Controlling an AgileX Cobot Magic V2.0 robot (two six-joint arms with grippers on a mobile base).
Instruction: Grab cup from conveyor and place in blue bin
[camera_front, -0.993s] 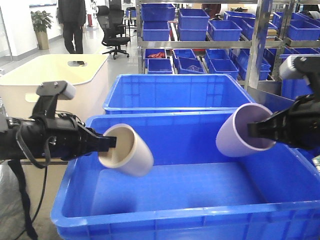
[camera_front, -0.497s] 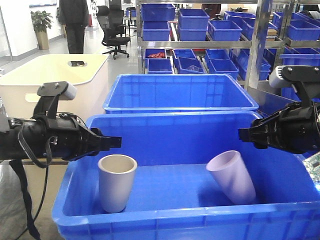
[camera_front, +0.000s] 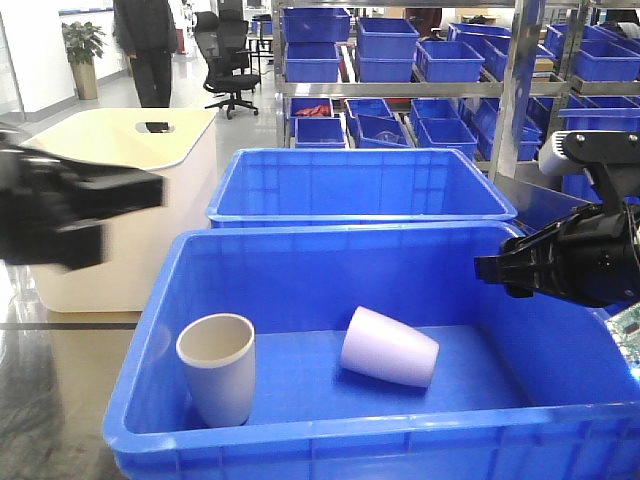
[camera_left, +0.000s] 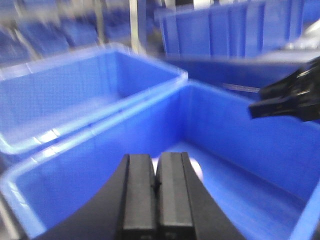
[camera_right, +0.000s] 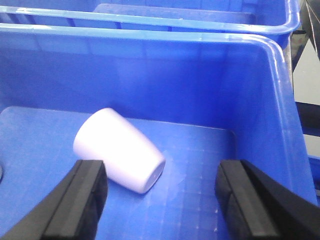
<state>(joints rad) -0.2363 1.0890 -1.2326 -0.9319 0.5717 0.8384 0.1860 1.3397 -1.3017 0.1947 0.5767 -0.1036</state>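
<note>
The large, deep bright-blue plastic bin (camera_front: 330, 275) held two cups. A cream tapered cup (camera_front: 217, 368) stood mouth-up in its near-left corner, and a pale lilac tapered cup (camera_front: 388, 347) lay on its side mid-floor. The black left gripper (camera_left: 156, 187), jaws pressed together on nothing, hung outside the bin's left wall. The black right gripper (camera_right: 162, 195), spread wide and empty, hovered over its right side.

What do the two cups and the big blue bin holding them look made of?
The cream cup looks like plastic or matte ceramic: thick wall, dull even surface, no glare. The lavender cup, on its side, has the same matte look; equally open. The blue bin is probably moulded plastic, semi-gloss, with soft highlights along its thick rim.
</note>
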